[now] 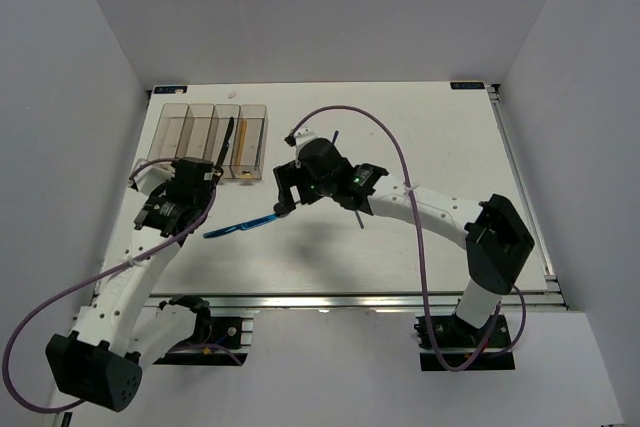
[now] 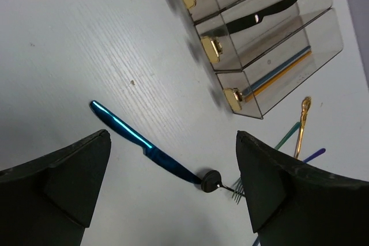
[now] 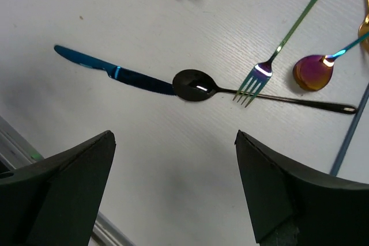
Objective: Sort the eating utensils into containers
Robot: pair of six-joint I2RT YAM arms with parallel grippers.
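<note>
From above, the right arm hid most of the loose eating utensils; only the blue knife (image 1: 240,225) and a couple of thin ends showed beside it. The left wrist view cut off the far bins. At the right edge of the right wrist view ran a thin blue rod (image 3: 349,136), possibly a chopstick.

The containers (image 1: 215,135), 4 clear brownish bins in a row, stood at the far left of the table (image 1: 440,127). 1 bin held a black knife (image 2: 262,15), and the next an orange and a grey chopstick (image 2: 279,73).

The blue knife lay flat near the bins, its end touching the bowl of a black spoon (image 3: 199,84). A green fork (image 3: 271,67) rested its tines across that spoon's handle, beside a purple-gold spoon (image 3: 313,72).

The left gripper (image 2: 172,136) and right gripper (image 3: 173,142) hung above the knife, jaws spread wide, holding nothing.
</note>
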